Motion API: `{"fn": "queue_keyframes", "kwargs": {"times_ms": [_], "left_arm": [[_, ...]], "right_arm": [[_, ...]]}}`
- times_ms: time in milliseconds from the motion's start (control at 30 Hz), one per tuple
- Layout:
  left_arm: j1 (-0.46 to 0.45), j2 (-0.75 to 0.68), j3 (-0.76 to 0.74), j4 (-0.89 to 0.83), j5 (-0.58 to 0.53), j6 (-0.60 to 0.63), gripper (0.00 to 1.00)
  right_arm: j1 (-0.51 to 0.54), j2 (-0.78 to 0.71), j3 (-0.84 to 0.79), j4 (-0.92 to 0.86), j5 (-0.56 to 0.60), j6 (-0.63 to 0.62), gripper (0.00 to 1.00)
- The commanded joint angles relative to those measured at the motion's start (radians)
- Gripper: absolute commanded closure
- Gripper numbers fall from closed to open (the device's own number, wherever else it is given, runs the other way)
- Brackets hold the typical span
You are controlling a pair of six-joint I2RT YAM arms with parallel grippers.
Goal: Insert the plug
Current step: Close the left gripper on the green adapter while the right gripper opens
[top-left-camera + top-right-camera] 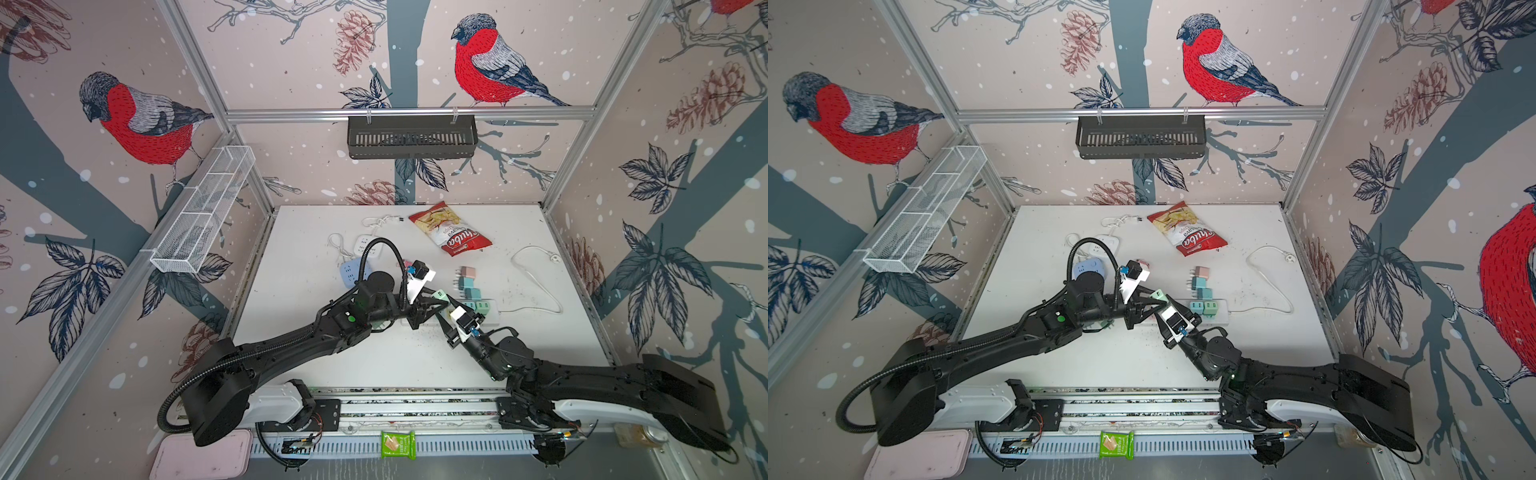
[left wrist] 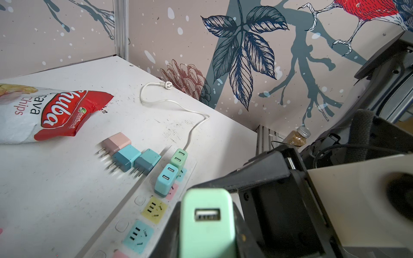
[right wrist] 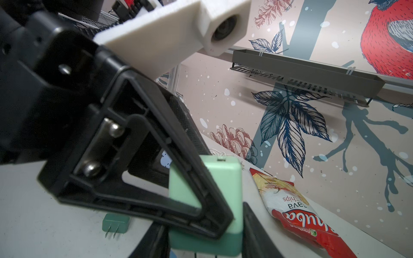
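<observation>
The mint-green plug (image 2: 206, 214) is held between the closed fingers of the left gripper (image 2: 207, 236). Its darker end is likewise clamped by the right gripper (image 3: 204, 243). The power strip (image 2: 127, 214) lies just below both grippers.

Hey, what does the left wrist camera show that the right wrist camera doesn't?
Only the left wrist view shows the power strip, the two plugged-in chargers on it, three loose chargers beside it, and a jar. Only the right wrist view shows the black wall basket and a dark green plug lying flat. Both show the mint charger and the chips bag.
</observation>
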Motion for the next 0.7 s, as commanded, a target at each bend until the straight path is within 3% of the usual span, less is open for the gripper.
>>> {"fn": "queue_keyframes", "kwargs": {"times_ms": [0, 33, 67, 100, 467, 567, 667], "left_arm": [[0.002, -0.023, -0.012, 0.020, -0.027, 0.041, 1.00], [0.002, -0.032, -0.017, 0.021, -0.047, 0.040, 1.00], [0.000, -0.039, -0.023, 0.022, -0.066, 0.042, 1.00], [0.001, -0.048, -0.027, 0.021, -0.085, 0.043, 1.00], [0.002, -0.164, -0.122, 0.070, -0.342, 0.081, 1.00], [0.002, -0.169, -0.150, 0.099, -0.341, 0.126, 1.00], [0.002, -0.144, -0.142, 0.092, -0.347, 0.156, 1.00]], "right_arm": [[0.002, -0.006, -0.005, 0.074, 0.029, 0.039, 0.48], [0.003, -0.008, -0.008, 0.078, 0.039, 0.043, 0.42], [0.002, -0.008, -0.012, 0.079, 0.052, 0.044, 0.30], [0.001, -0.009, -0.015, 0.078, 0.061, 0.044, 0.00], [-0.049, -0.026, -0.063, 0.076, 0.221, 0.099, 0.00], [-0.132, -0.064, -0.079, 0.043, 0.246, 0.212, 0.00], [-0.274, -0.134, -0.070, -0.126, 0.202, 0.391, 0.00]]}}
